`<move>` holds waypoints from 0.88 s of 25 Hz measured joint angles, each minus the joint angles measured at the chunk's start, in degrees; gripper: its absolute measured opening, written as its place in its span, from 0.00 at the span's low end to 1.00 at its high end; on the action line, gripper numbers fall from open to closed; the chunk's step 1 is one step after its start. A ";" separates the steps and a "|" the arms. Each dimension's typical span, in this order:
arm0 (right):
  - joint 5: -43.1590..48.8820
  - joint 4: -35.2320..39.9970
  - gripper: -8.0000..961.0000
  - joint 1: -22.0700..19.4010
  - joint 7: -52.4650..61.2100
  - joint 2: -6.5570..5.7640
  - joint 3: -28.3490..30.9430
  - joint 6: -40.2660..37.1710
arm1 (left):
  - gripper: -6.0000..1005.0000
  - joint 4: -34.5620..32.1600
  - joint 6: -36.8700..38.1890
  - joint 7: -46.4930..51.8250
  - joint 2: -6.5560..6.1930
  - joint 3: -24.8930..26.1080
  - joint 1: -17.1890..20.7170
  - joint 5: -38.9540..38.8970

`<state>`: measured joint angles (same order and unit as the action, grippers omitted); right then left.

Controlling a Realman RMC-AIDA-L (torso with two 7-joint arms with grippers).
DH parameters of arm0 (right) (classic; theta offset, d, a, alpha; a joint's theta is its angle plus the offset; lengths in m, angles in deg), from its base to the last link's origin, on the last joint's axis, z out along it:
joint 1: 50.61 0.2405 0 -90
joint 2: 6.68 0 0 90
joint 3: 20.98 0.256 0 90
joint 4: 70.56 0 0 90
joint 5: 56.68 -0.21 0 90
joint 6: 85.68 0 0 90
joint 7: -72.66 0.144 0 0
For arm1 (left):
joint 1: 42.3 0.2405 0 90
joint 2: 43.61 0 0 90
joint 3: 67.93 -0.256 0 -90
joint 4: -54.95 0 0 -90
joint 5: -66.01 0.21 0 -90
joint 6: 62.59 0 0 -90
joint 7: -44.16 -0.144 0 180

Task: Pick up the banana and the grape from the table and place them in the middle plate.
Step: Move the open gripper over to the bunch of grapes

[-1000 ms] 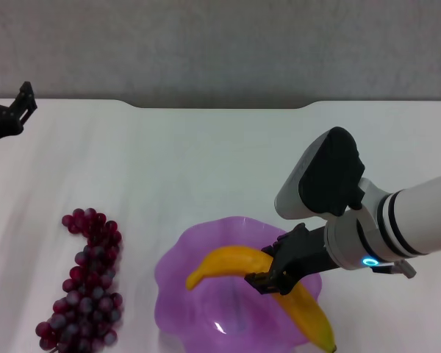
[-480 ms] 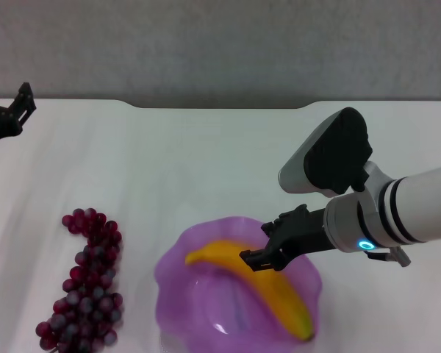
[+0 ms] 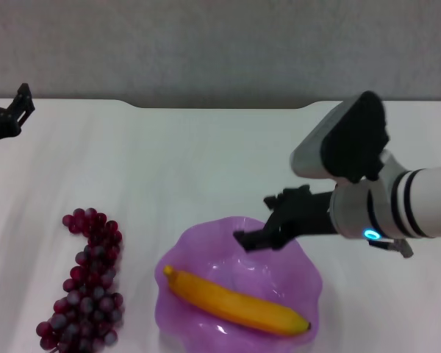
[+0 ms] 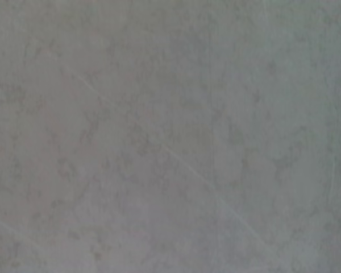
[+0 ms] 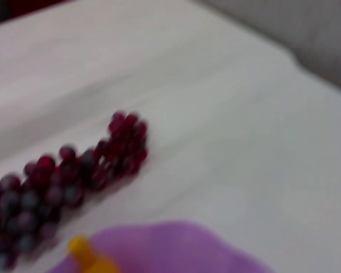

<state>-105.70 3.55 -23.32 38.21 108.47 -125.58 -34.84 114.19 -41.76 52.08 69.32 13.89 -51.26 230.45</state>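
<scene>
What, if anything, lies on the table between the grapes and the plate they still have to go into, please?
Nothing visible: only bare table separates the grapes from the plate, which already holds the banana.

Lighting is bright, even and diffuse, apparently from overhead. In the head view the table [image 3: 206,162] reads near-white, and shadows are faint and soft-edged. A small glare spot shows inside the middle plate [image 3: 198,246], near its front rim. The right gripper [image 3: 261,220] shows slight motion blur. The right wrist view is strongly blurred: the grape [image 5: 62,176] and the banana [image 5: 85,253] lack sharp outlines. The left wrist view shows only a dim, grey, mottled surface.
</scene>
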 joint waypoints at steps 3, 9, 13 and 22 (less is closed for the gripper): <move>-0.16 1.42 0.91 -2.76 -1.04 0.06 0.36 -7.33 | 0.74 -0.07 -0.08 0.00 0.00 -0.03 -0.04 0.00; -5.31 1.21 0.90 -9.15 -1.23 0.07 2.34 -24.96 | 0.74 0.28 -0.23 0.00 -0.06 -0.56 0.06 0.00; -8.43 2.47 0.90 -16.09 -1.40 0.09 4.05 -37.05 | 0.74 0.50 -0.11 -0.02 0.02 -1.03 0.36 0.00; -11.09 -2.83 0.90 -22.58 -0.42 0.18 6.26 -53.39 | 0.74 1.90 -0.51 0.00 -0.35 -2.30 0.81 -0.02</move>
<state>-116.79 0.72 -45.90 37.79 108.65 -119.32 -88.23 116.09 -42.26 52.07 68.97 11.59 -50.46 230.43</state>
